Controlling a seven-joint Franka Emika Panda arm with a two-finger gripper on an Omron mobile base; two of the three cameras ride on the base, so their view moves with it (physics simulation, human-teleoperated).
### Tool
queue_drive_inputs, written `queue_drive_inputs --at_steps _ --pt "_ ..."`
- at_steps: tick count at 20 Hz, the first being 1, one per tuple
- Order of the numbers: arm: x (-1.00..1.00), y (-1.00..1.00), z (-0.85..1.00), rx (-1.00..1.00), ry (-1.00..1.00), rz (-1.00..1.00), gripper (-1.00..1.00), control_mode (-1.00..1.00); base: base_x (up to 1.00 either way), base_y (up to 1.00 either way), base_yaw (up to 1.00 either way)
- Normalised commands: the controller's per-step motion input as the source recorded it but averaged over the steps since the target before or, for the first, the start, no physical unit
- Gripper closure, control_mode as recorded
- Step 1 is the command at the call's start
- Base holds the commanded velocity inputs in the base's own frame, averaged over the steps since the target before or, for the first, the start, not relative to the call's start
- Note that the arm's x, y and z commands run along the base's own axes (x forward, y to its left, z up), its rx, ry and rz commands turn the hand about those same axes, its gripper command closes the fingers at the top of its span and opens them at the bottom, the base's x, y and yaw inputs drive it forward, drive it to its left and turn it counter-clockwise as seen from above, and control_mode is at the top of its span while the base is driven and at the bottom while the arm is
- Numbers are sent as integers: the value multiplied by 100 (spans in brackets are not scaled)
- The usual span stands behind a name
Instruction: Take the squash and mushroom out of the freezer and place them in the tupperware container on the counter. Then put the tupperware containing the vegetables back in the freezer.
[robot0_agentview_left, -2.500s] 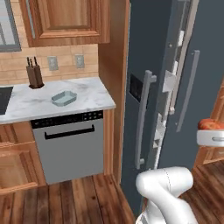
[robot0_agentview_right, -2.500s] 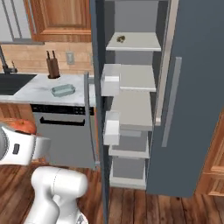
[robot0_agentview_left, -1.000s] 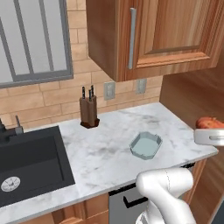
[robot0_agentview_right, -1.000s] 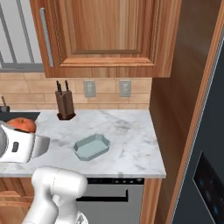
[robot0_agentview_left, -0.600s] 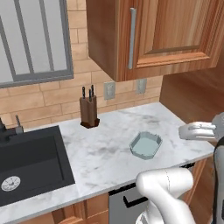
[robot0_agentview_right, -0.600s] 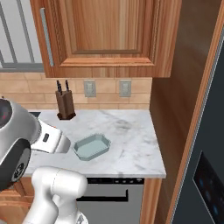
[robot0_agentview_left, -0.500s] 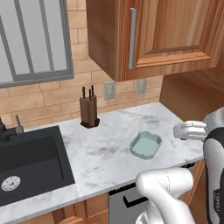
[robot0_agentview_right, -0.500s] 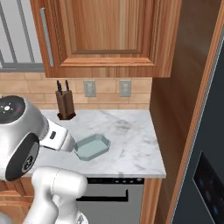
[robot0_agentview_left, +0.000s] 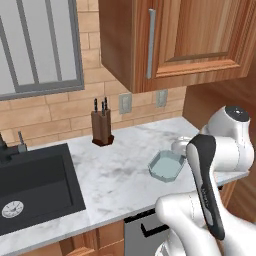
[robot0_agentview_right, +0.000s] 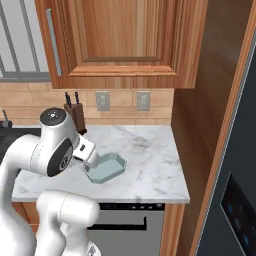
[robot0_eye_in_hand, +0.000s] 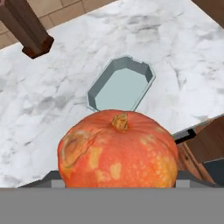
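Note:
The orange-red squash (robot0_eye_in_hand: 118, 148) fills the lower middle of the hand view, held between my gripper's jaws, whose tips are hidden behind it. It hangs above the counter (robot0_eye_in_hand: 52, 100), just short of the pale teal tupperware container (robot0_eye_in_hand: 120, 85), which lies empty. In the base views my gripper (robot0_agentview_right: 91, 156) reaches down at the near edge of the tupperware container (robot0_agentview_right: 105, 168) (robot0_agentview_left: 166, 165). The freezer (robot0_agentview_right: 231, 170) shows as a dark door at the far right. The mushroom is out of view.
A wooden knife block (robot0_agentview_left: 101, 127) stands at the back of the counter (robot0_agentview_left: 115, 175) by the brick wall. A black sink (robot0_agentview_left: 30, 185) lies to the left. Wooden wall cabinets (robot0_agentview_right: 120, 40) hang above. A grey appliance front (robot0_agentview_right: 125, 225) sits below the counter.
The base drove from the freezer to the counter. In the last second the arm swung in from the side, carrying the squash over the counter to the tupperware container.

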Motion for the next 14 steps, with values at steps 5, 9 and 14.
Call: queue_drive_inputs --at_steps 5,9,14 --pt "82 0 -86 -2 0 -3 100 -100 0 0 0" --pt "81 0 -79 -3 0 -1 100 -100 0 0 0" --pt "71 0 -55 -2 0 -2 100 -100 0 0 0"
